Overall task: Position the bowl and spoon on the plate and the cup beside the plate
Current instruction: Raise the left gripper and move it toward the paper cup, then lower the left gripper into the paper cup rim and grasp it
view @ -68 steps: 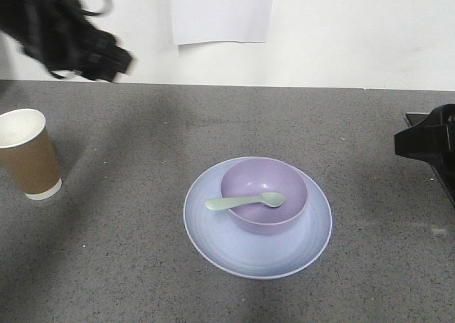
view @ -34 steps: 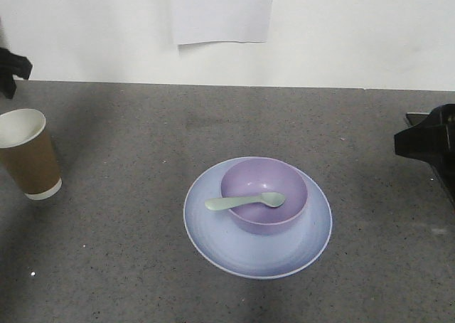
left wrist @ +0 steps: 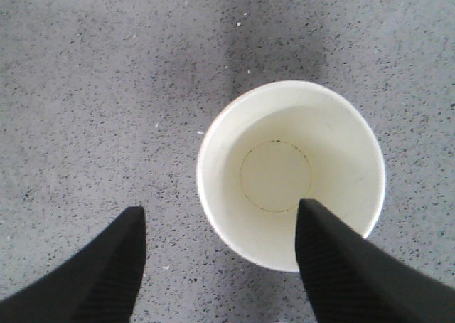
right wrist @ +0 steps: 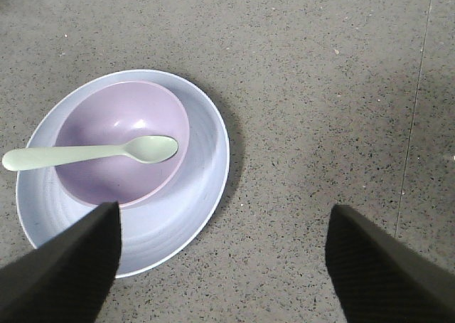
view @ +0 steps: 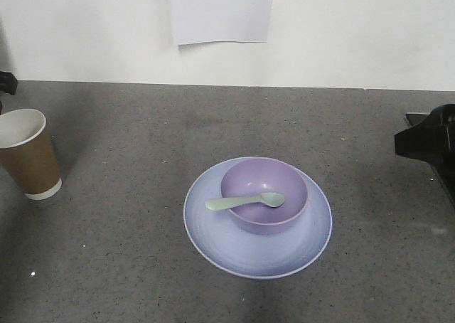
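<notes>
Grey speckled desk [view: 128, 266]: carries everything; white wall and a sheet of paper [view: 222, 11] behind.
Plate [view: 213, 230]: pale blue-lilac, sits mid-desk, flat, bowl on it.
Bowl [view: 263, 191]: lavender, upright on the plate, set toward its far-right part, not centred.
Cup [view: 28, 152]: brown paper, white rim, upright at the desk's left edge, well apart from the plate; empty inside in the left wrist view [left wrist: 291, 173].
Spoon [view: 245, 201]: mint green, lies across the bowl, scoop inside, handle poking out over the left rim above the plate.
Left claw [left wrist: 217, 266]: spread wide, straight above the cup, one finger overlapping the rim in view, the other off to the side; nothing held.
Right claw [right wrist: 224, 266]: spread, empty, hanging to the right of the plate; its body shows at the right edge of the front view.
Change: left arm was up at the far-left of the front view a second ago, now all but gone from that view, hovering over the cup; plate, bowl, spoon, cup unmoved.
Meaning: bowl and spoon look done; cup is likely the step left, needs grasping and carrying next to the plate.
Risk: light paper cup could tip or crush if pinched off-centre.
</notes>
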Controlling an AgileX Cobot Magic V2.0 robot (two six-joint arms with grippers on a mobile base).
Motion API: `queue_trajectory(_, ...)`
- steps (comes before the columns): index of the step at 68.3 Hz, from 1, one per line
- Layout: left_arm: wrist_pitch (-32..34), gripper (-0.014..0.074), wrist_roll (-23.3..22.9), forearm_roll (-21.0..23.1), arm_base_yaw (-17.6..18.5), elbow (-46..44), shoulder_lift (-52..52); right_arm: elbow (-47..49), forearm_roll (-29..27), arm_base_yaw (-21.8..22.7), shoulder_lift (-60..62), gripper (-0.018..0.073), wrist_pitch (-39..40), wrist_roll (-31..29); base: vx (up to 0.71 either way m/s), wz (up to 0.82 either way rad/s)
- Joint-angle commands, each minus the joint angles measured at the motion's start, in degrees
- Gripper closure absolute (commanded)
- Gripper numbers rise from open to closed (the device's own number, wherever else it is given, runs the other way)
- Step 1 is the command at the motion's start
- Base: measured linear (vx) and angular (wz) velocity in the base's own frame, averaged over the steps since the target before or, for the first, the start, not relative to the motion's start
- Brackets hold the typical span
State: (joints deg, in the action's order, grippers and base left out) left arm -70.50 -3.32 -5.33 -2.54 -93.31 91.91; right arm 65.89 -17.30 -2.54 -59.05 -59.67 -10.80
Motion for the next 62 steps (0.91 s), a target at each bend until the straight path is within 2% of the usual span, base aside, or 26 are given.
queue_trajectory(1, 2.36, 0.0150, -0.64, 0.82, -0.23, -1.38, -0.18, 1.38, -0.75, 0.47, 0.56, -0.0017, 3.41, -0.71, 0.00, 0.00)
queue_trajectory(53, 2.52, 0.0150, -0.64, 0.15, -0.23, -1.30, 6.72, 1.38, -0.75, 0.47, 0.56, -0.0017, 3.34, -0.71, 0.00, 0.00)
queue_trajectory(62, 2.58, 0.0190, -0.69, -0.04, -0.23, -1.30, 6.72, 1.38, -0.75, 0.47, 0.56, -0.0017, 3.34, -0.71, 0.00, 0.00)
